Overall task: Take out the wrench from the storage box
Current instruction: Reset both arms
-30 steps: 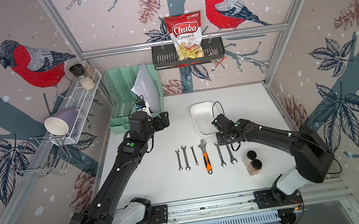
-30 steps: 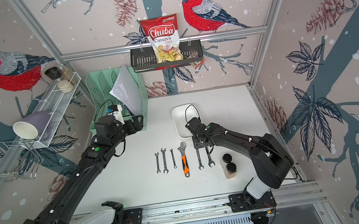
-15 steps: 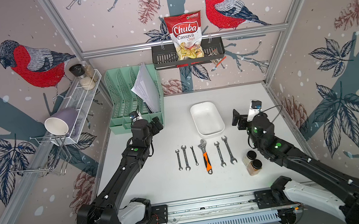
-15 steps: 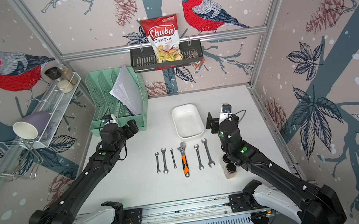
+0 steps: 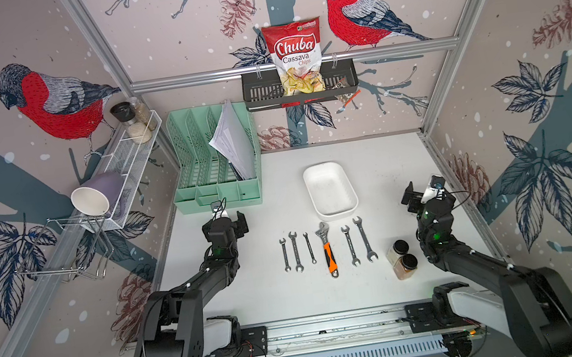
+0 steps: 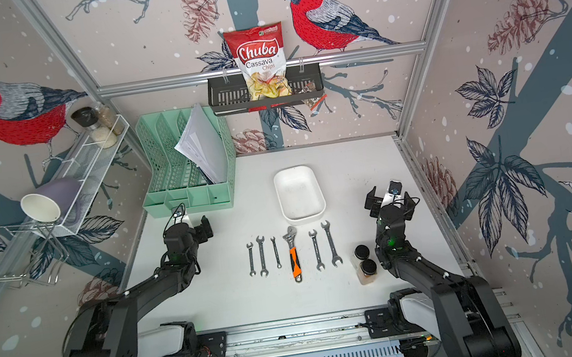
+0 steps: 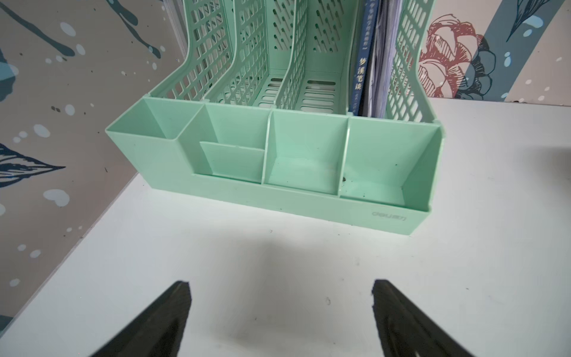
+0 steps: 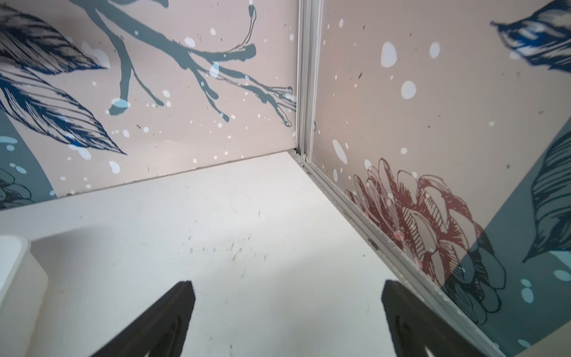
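Presently: box [image 5: 338, 214] mid-frame, six wrenches [image 5: 329, 256] rowed below it. Left gripper [image 7: 279, 287] wide, holding nothing. Right gripper [image 8: 287, 287] likewise.

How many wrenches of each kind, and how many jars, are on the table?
Plain wrenches: 5
Adjustable wrench: 1
Jars: 2
Total: 8

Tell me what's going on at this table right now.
Nothing is being handled. The white storage box is empty, and six wrenches lie in a row on the table in front of it, the orange-handled adjustable one among them. The left gripper hangs near the green file organiser and the right gripper beside the right wall, both with fingers open and holding nothing.
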Available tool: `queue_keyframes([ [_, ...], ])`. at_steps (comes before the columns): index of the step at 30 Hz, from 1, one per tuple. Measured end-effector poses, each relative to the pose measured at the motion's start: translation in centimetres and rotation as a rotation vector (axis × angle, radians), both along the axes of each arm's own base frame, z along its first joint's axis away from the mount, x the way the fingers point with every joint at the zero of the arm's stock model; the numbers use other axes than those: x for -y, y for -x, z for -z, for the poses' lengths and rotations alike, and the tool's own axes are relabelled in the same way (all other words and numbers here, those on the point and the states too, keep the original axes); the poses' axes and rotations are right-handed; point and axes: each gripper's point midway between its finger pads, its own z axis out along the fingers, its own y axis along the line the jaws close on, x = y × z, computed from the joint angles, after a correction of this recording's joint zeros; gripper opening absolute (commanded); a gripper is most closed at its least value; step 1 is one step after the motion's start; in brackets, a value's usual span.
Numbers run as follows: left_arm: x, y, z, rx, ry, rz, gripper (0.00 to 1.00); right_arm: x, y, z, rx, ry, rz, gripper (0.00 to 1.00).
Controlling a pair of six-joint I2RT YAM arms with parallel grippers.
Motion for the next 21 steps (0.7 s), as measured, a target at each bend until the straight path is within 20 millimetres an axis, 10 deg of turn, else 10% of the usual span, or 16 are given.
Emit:
queue_keyframes([
  [5,-0.7,-0.2,0.0,0.062,0.003,0.027,0.95,-0.2,1.1,3.7,-0.035,-0.01,-0.012,1.0],
  [21,0.2,-1.5,-0.1,0.161,0.0,0.094,0.96,1.2,-2.6,1.4,0.119,-0.071,-0.03,1.0],
])
